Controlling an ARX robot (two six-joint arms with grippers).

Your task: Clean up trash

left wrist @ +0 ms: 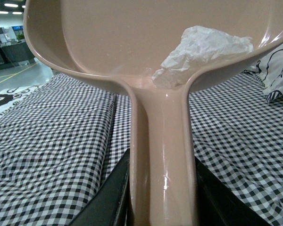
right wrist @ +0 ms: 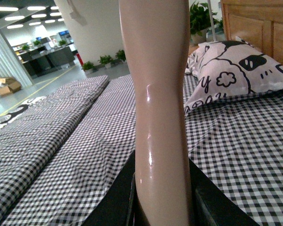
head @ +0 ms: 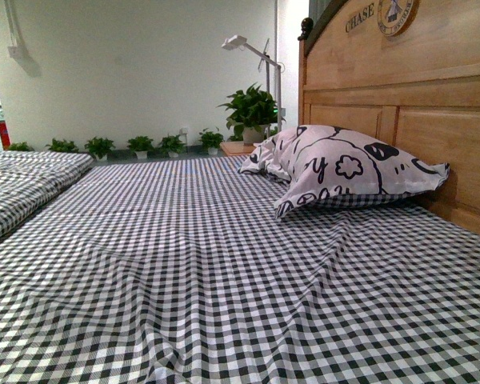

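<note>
In the left wrist view the trash [left wrist: 203, 54], a crumpled wad of white paper, lies inside the pale pinkish dustpan [left wrist: 132, 42], near where the pan meets its handle. My left gripper [left wrist: 162, 197] is shut on the dustpan's handle and holds it above the checked bed. In the right wrist view my right gripper [right wrist: 161, 197] is shut on the pinkish brush handle [right wrist: 158, 94], which stands upright; the brush head is out of view. Neither gripper nor the trash shows in the front view.
The black-and-white checked bedsheet [head: 224, 264] fills the front view. A white pillow with black cartoon print [head: 344, 168] lies against the wooden headboard [head: 416, 104] at the right. A checked quilt lies on the bed [head: 24, 184] at the left. Potted plants [head: 252, 112] line the far wall.
</note>
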